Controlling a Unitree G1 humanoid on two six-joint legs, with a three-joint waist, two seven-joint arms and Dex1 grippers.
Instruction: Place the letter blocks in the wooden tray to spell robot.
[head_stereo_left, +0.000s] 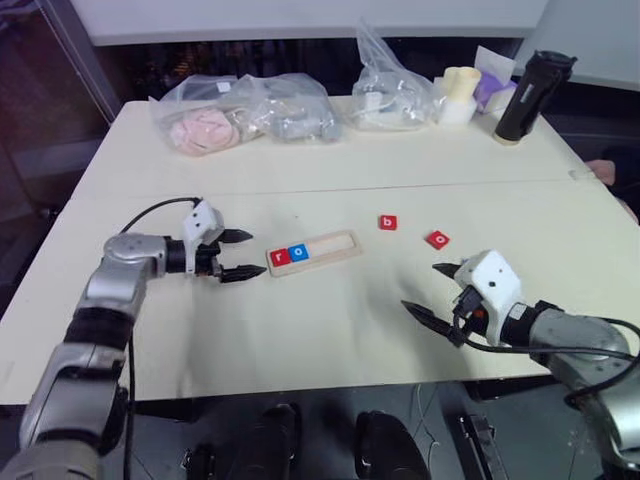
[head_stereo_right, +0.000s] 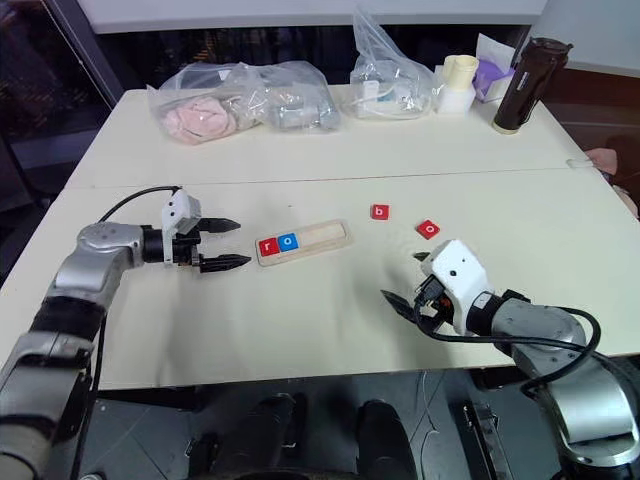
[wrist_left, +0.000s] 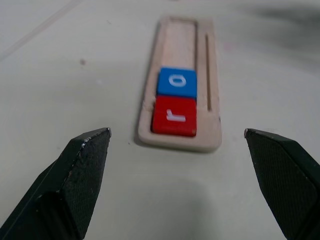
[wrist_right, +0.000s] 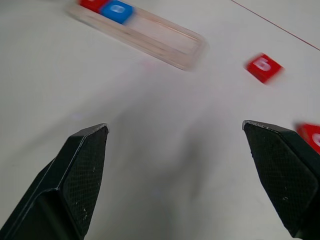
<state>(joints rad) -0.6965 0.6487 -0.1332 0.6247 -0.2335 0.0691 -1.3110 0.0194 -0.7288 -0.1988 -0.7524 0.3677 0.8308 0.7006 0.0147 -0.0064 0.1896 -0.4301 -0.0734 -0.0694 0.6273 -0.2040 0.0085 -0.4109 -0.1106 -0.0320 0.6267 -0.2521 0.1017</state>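
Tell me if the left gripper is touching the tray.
Apart. In the left wrist view, bare table lies between the open left gripper and the near end of the tray; neither finger reaches it.

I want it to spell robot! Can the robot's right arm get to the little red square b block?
Probably yes. The right gripper is open and holds nothing, and only bare table lies between it and the little red square b block.

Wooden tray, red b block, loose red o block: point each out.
wooden tray (head_stereo_left: 335, 243), left eye view, its bare right part.
red b block (head_stereo_left: 388, 222), left eye view, middle of its top face.
loose red o block (head_stereo_left: 437, 239), left eye view, middle of its top face.
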